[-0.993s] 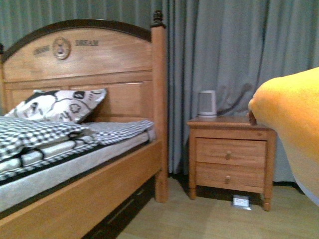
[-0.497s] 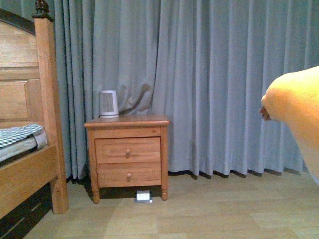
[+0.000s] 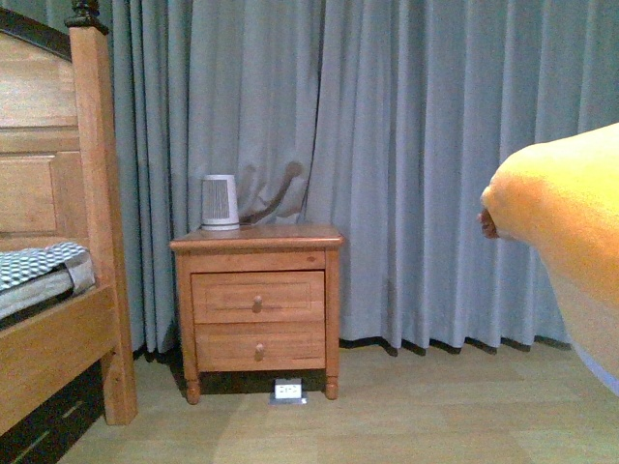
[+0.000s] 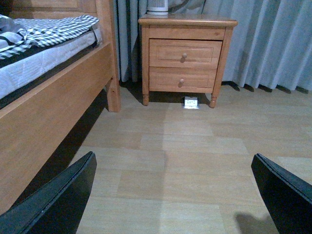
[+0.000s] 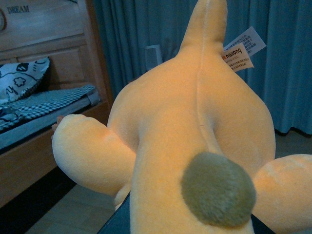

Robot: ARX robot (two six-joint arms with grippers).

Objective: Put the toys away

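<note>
The yellow-orange plush toy (image 5: 185,131) fills the right wrist view, with a grey-brown tuft and a paper tag; it also bulges into the front view at the right edge (image 3: 566,222), held in the air. My right gripper (image 5: 175,224) is shut on the plush toy, and its fingers are mostly hidden under the plush. My left gripper (image 4: 175,195) is open and empty, low over the wooden floor, its dark fingers (image 4: 53,204) wide apart.
A wooden nightstand (image 3: 259,309) with two drawers stands against grey curtains (image 3: 416,145), a small white device (image 3: 220,201) on top and a small white item (image 3: 287,390) under it. The wooden bed (image 3: 58,329) is at the left. A black-and-white pillow (image 5: 22,80) lies on the bed.
The view has swung right from the bed to the nightstand and curtains, then drifted slightly back left. The plush stays held at the right edge.
</note>
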